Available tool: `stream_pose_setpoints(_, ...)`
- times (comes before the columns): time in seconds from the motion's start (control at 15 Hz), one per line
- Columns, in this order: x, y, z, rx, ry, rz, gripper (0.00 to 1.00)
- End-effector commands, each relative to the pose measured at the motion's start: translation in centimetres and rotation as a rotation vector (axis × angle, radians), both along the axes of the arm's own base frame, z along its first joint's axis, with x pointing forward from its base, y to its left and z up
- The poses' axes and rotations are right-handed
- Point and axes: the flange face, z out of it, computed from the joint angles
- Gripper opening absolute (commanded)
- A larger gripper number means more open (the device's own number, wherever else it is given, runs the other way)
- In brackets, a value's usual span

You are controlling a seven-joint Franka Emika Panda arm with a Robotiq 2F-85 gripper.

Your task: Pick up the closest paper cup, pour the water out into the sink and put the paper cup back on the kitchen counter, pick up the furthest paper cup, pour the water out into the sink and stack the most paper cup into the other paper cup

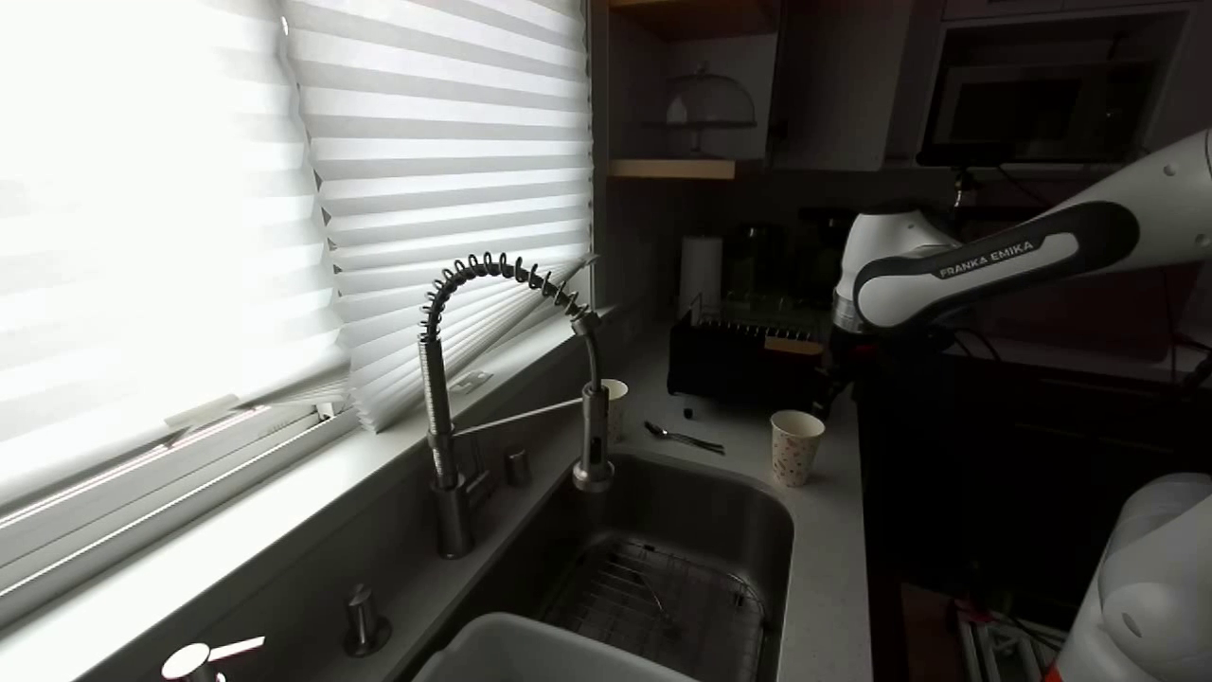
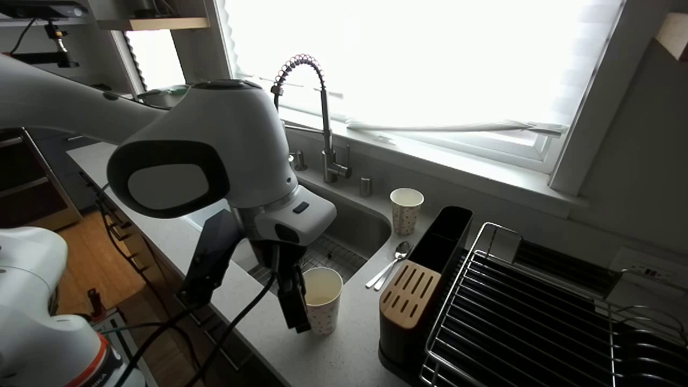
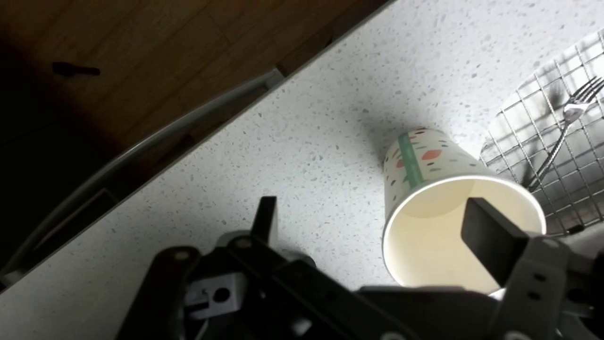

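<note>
- Likely the first pick-up: your closest paper cup (image 2: 325,306) stands upright on the desk (image 1: 831,587), beside the sink (image 1: 705,497).
- Next, you'd want the fingers (image 3: 490,236) shifted to straddle it, then closed.
- Fingers spread, holding nothing; one looks above the cup's mouth, depth unclear.
- Arm (image 2: 242,140) reaches over the desk, fingers aimed down.

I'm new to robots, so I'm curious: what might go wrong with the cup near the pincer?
In the wrist view, one finger of the open pincer overlaps the opening of the paper cup; coming down there might tip it. A knock could send it into the nearby sink. Too firm a squeeze might crumple it.
</note>
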Motion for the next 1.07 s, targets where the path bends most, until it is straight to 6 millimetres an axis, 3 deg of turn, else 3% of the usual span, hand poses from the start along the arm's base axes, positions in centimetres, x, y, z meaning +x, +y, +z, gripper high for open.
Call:
stream_pose_setpoints(0.0, 0.4, -1.2, -0.8, 0.040, -0.020, -0.052, 1.00)
stream_pose_setpoints(0.4, 0.9, -2.1, -1.8, 0.037, -0.041, -0.105, 1.00)
stream_pose_setpoints(0.53, 1.1, -2.2, -2.3, 0.045, -0.043, -0.117, 0.95)
stream_pose_setpoints(0.6, 1.2, -2.2, -2.5, 0.053, -0.038, -0.121, 0.74)
stream_pose_setpoints(0.67, 1.3, -2.1, -2.7, 0.056, -0.036, -0.122, 0.70)
stream_pose_setpoints(1.0, 1.5, -2.2, -3.4, 0.069, -0.028, -0.127, 0.30)
